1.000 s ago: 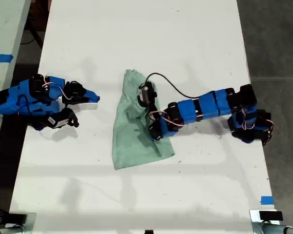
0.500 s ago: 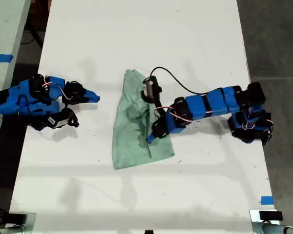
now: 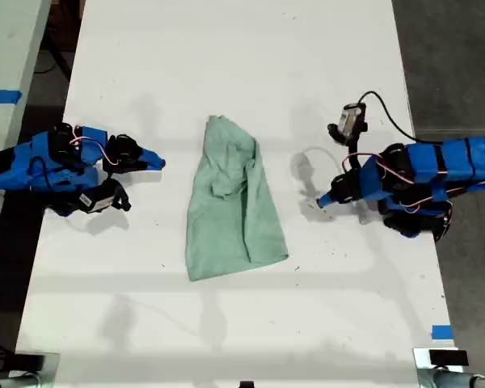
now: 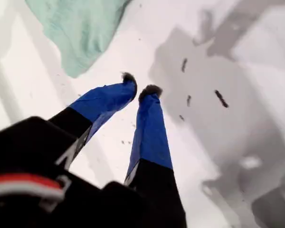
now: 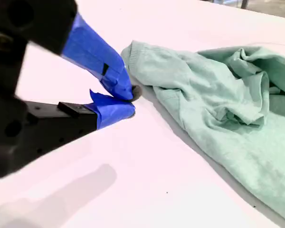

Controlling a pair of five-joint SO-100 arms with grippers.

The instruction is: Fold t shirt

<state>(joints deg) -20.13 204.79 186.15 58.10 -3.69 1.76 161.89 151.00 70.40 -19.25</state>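
The t shirt (image 3: 230, 202) lies crumpled in the middle of the white surface (image 3: 226, 65), narrow end away from the camera, wide hem nearer. No writing shows on it. My first end effector (image 4: 141, 90) hangs above bare surface toward the exterior view's right, tips nearly together, holding nothing. My second end effector (image 5: 128, 99), at the exterior view's left, is closed and empty beside the shirt.

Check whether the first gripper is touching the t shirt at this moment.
Apart. The exterior view shows bare white table between my first gripper and the t shirt.
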